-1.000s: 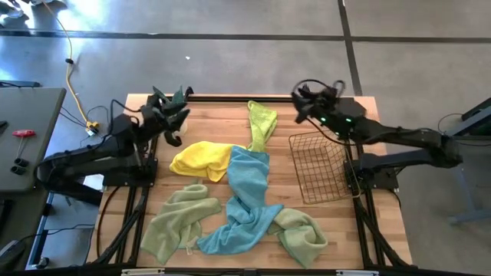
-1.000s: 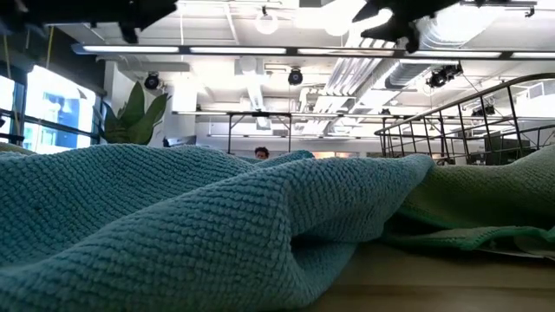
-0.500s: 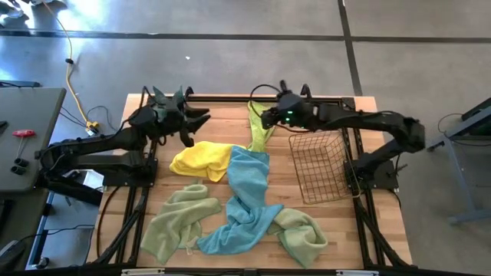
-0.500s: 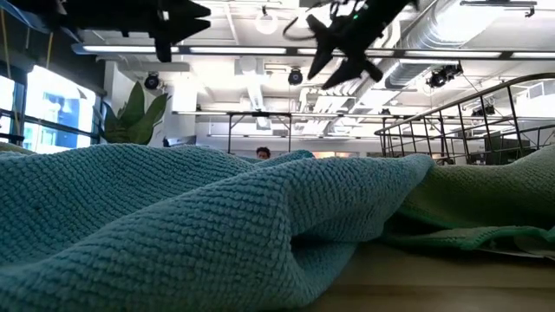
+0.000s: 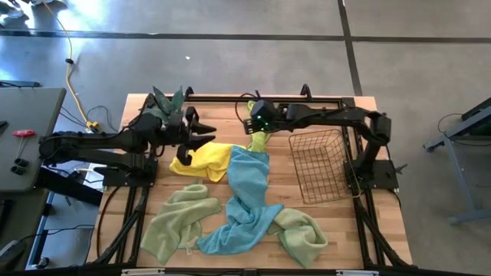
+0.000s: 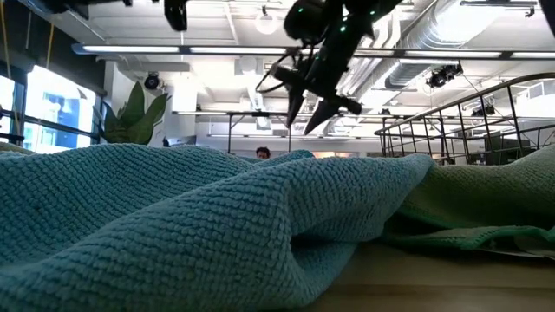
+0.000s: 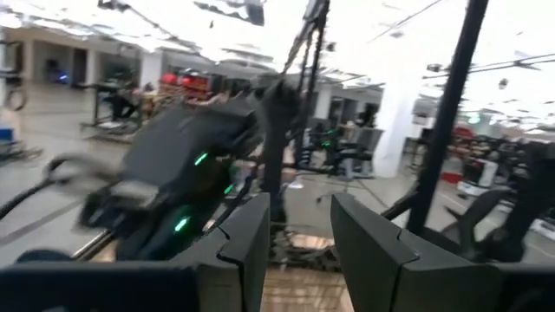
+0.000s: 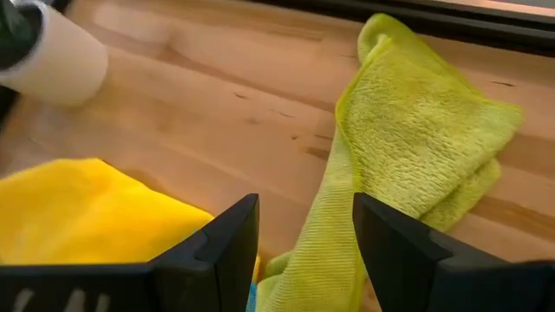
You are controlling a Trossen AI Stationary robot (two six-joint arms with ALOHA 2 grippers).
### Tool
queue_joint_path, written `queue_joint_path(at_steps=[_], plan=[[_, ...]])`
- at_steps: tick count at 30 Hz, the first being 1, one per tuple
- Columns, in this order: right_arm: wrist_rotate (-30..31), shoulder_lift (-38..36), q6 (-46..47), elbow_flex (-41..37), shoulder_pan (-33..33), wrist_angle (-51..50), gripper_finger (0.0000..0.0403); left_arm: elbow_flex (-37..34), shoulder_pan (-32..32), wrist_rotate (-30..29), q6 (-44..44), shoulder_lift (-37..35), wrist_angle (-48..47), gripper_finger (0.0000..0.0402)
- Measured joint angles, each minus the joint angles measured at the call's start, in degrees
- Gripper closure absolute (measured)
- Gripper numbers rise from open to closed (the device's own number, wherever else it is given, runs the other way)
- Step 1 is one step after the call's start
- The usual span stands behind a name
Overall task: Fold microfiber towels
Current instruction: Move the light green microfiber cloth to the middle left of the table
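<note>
Several towels lie loose on the wooden table: a yellow one [image 5: 201, 159], a light blue one [image 5: 245, 195] partly over it, a lime green one [image 5: 262, 123] at the far middle, and two pale green ones near the front, one left [image 5: 178, 218] and one right [image 5: 301, 234]. My left gripper [image 5: 205, 130] [image 7: 299, 208] is open in the air over the yellow towel's far left part. My right gripper [image 5: 249, 129] [image 8: 305, 208] is open above the lime green towel [image 8: 416, 121], slanting down, and touches nothing. The low view shows the blue towel [image 6: 217, 234] close up.
A copper wire basket [image 5: 318, 165] stands at the table's right, next to the right arm. A potted plant [image 5: 170, 98] stands at the far left corner, behind my left arm. Bare wood shows at the far left, between the plant and the lime towel.
Both grippers have swung toward the table's middle. My right gripper has gone from above the basket's far corner toward the left edge and down, over the lime green towel. My left gripper has gone toward the right edge, over the yellow towel. The towels lie as before.
</note>
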Motion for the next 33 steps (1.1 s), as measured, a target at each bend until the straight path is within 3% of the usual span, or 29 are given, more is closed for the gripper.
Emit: queue_joint_path(at_steps=[10, 22, 33], plan=[[-0.04, 8.95, -1.44, 6.20, -5.18, -7.93, 0.0222, 5.53, -5.47, -0.07, -2.01, -0.02, 6.21, 0.0287], [-2.72, 15.29, -6.48, 6.33, -8.96, -7.91, 0.0222, 9.47, -12.62, -0.24, -1.97, -0.02, 9.96, 0.0287], [-5.67, 20.14, -10.30, 6.33, -8.95, -1.94, 0.0222, 9.48, -15.57, -4.52, -1.97, -0.04, 12.83, 0.0287]])
